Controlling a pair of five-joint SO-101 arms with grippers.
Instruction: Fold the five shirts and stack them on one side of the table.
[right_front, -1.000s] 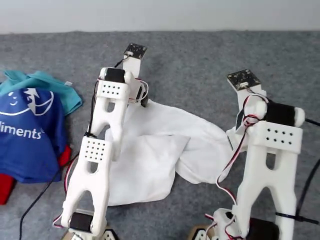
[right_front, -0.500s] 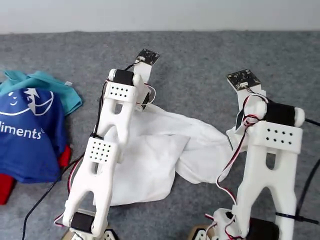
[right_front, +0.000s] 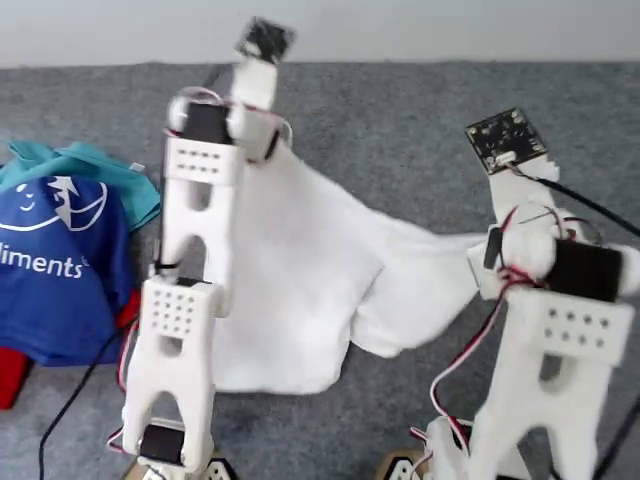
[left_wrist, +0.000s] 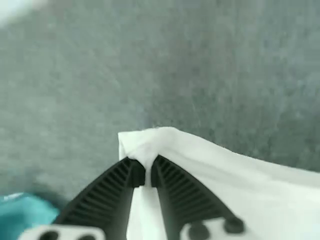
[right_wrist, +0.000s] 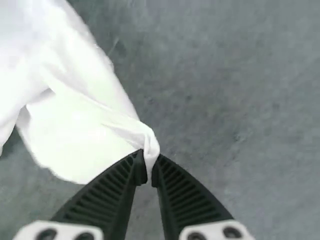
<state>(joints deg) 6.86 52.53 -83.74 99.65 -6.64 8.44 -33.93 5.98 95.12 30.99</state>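
White shirt (right_front: 320, 260) stretched out, long axis running far-left to right. Left gripper (left_wrist: 147, 176) and right gripper (right_wrist: 149, 174) each clamp a bunched edge. Left arm (right_front: 180, 310) covers the shirt's left side.

Blue shirt (right_front: 60, 300): white lettering across front, partly cut off.

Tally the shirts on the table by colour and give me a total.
white shirt: 1
blue shirt: 1
teal shirt: 1
red shirt: 1
Total: 4 shirts in sight
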